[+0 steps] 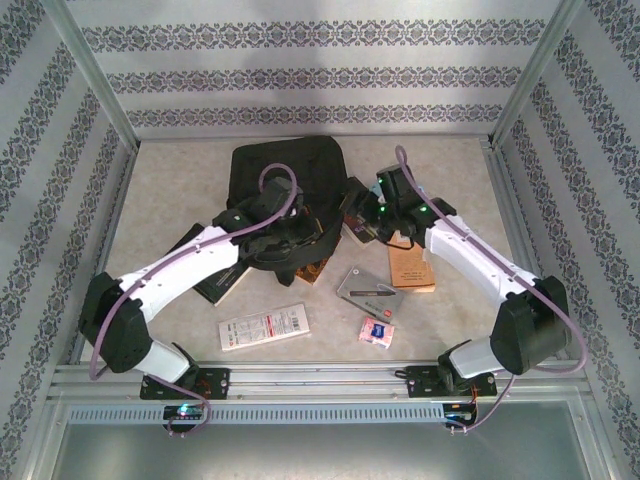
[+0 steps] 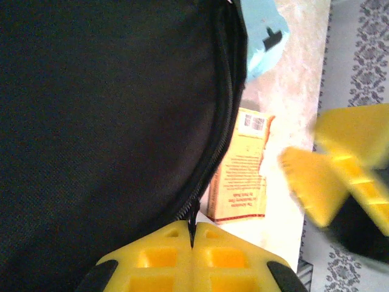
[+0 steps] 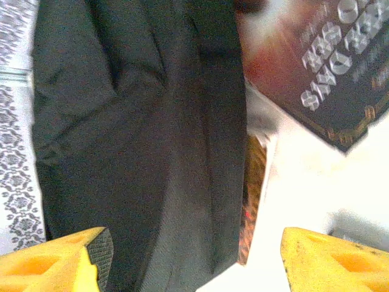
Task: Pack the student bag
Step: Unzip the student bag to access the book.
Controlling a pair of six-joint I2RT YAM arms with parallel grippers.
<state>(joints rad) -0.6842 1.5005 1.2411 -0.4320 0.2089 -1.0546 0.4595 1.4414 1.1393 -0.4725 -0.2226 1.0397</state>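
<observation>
The student bag (image 1: 285,175) lies black and slumped on the surface (image 1: 170,190), toward 12 o'clock from its middle, and both arms reach onto its near side. The left pincer (image 2: 192,236) is fully closed. Its yellow fingertips press together on the bag's zip (image 2: 220,121), where the line of teeth curves down to them at 6 o'clock of the left wrist view. The right pincer (image 3: 194,267) stands wide apart and grips nothing. In its own view one finger sits at 7 o'clock and the other at 5 o'clock, with dark bag fabric lying beyond the gap.

An orange book (image 1: 411,265) lies at 4 o'clock from the bag, partly under the right arm and just beside the zip edge. A dark book with silver lettering (image 3: 322,67) rests close against the bag, at 1 o'clock in the right wrist view. Toward 6 o'clock of the surface, well apart from the bag, lie a grey case (image 1: 366,290), a small pink packet (image 1: 377,331) and a white leaflet (image 1: 263,327).
</observation>
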